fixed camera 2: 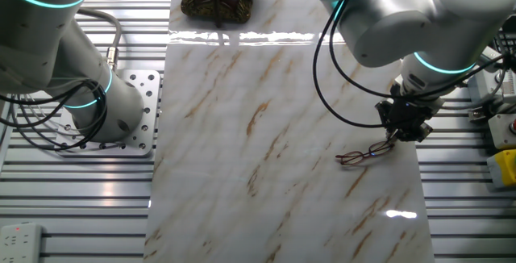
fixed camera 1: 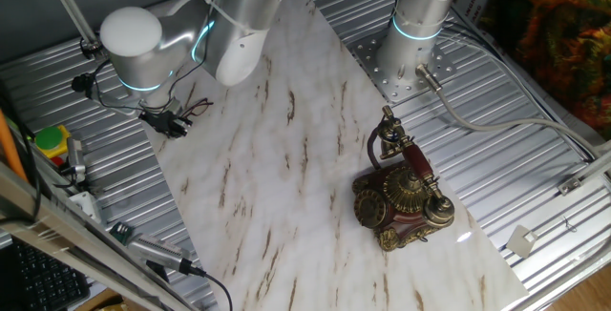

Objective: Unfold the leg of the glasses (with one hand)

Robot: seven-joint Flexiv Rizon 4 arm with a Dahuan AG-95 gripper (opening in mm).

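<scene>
In the one fixed view, the gripper [fixed camera 1: 164, 120] is being held low at the left edge of the marble board [fixed camera 1: 286, 187], right at the thin glasses [fixed camera 1: 191, 109], while the old telephone [fixed camera 1: 401, 192] is being left standing far off to the right. In the other fixed view, the glasses [fixed camera 2: 363, 156] are being kept lying on the board near its right edge, and the gripper [fixed camera 2: 401, 131] is being pressed against their right end. Whether the jaws are closed on the frame cannot be told.
</scene>
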